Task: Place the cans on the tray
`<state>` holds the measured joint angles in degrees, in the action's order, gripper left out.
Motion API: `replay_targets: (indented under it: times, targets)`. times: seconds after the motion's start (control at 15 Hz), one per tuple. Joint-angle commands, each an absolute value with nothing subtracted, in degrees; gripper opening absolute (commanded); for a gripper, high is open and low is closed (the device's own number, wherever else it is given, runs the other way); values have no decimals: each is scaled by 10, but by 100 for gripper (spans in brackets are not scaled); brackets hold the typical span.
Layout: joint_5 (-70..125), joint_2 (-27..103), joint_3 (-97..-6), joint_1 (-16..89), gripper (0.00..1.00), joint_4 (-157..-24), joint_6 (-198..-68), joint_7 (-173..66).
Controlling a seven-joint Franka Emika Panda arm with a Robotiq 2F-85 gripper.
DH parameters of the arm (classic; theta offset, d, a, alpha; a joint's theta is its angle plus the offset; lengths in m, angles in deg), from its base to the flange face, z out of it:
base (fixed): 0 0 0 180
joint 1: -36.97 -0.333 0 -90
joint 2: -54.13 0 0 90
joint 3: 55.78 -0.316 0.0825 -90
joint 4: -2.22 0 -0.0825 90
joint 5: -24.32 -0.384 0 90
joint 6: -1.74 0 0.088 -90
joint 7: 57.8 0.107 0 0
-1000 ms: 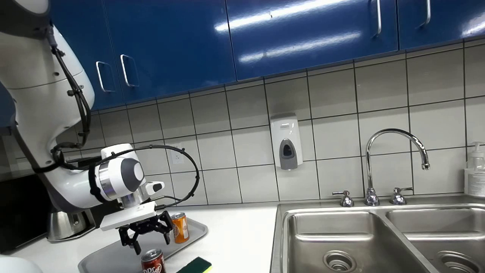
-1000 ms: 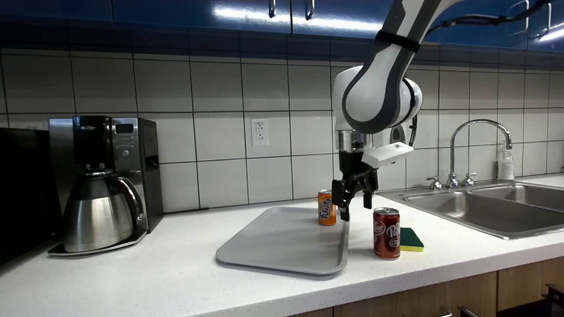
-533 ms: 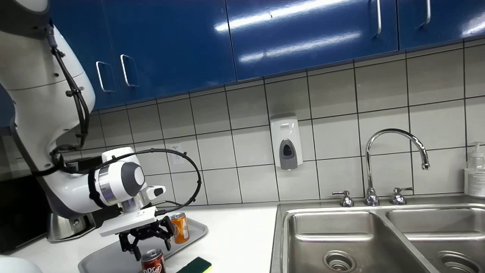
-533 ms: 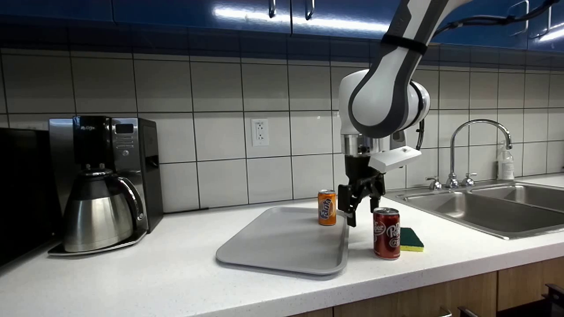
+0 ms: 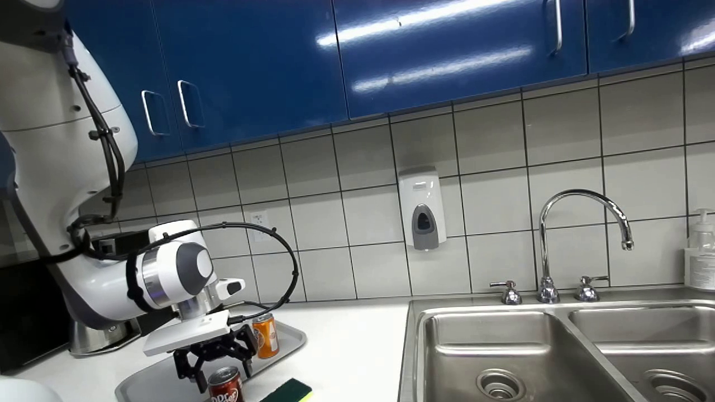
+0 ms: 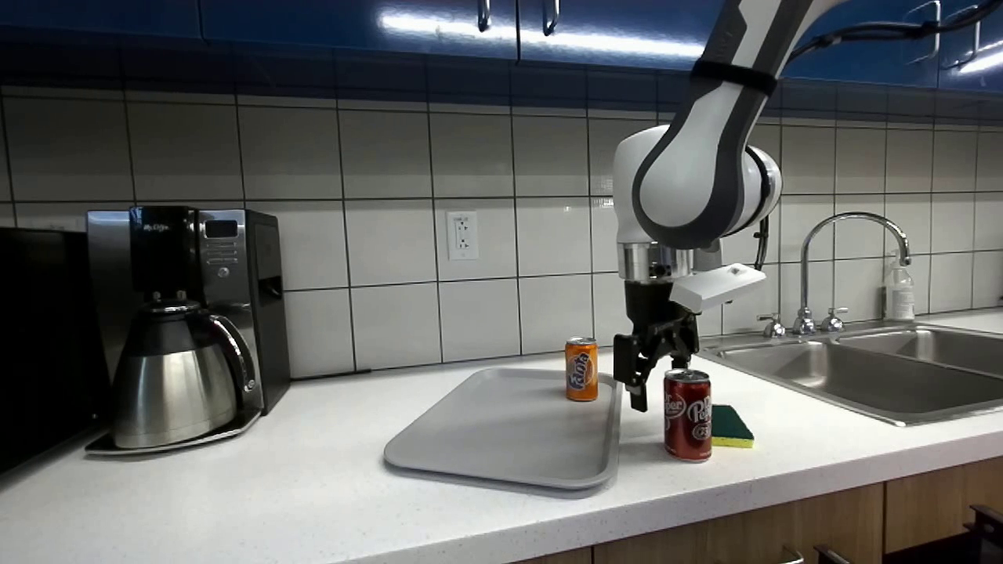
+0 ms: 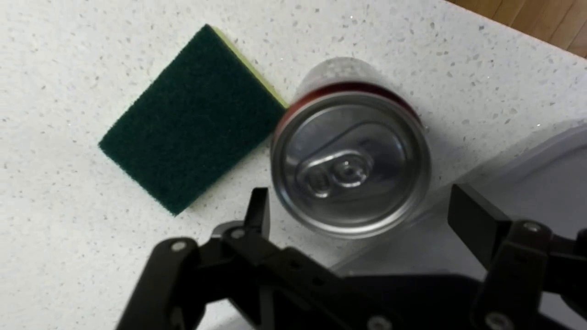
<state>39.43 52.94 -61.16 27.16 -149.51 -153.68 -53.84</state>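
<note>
The dark red can (image 6: 688, 419) stands upright on the counter beside the tray's right edge; its silver top (image 7: 351, 165) fills the middle of the wrist view. It also shows in an exterior view (image 5: 225, 387), cut by the bottom edge. The orange can (image 6: 581, 370) stands upright on the tray's back right corner and shows in an exterior view (image 5: 266, 336). The light-grey tray (image 6: 501, 431) lies flat, partly visible in the wrist view (image 7: 545, 178). My gripper (image 6: 660, 385) is open and empty, its fingers (image 7: 360, 206) apart on either side of the red can's near edge, not touching.
A green and yellow sponge (image 7: 192, 119) lies close beside the red can. A steel-and-black coffee pot (image 6: 176, 384) stands in a coffee maker (image 6: 262, 313) at the left. A steel sink (image 6: 831, 372) with a faucet (image 6: 807, 274) is at the right. The counter's front edge (image 7: 518, 30) is near.
My gripper has moved down and toward the red can, to the right in an exterior view. Its fingers stay open. The cans, tray and sponge have not moved.
</note>
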Motion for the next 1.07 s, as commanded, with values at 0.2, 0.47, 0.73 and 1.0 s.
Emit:
replay_targets:
  times: [0.2,0.47,0.73,1.0]
  targets:
    - [403,566,-614,285,100,-1535,-1547,-532]
    - [402,574,-613,289,100,-1545,-1546,-532]
    - [401,580,-613,295,100,-1551,-1546,-534]
    - [397,586,-614,298,100,-1557,-1546,-537]
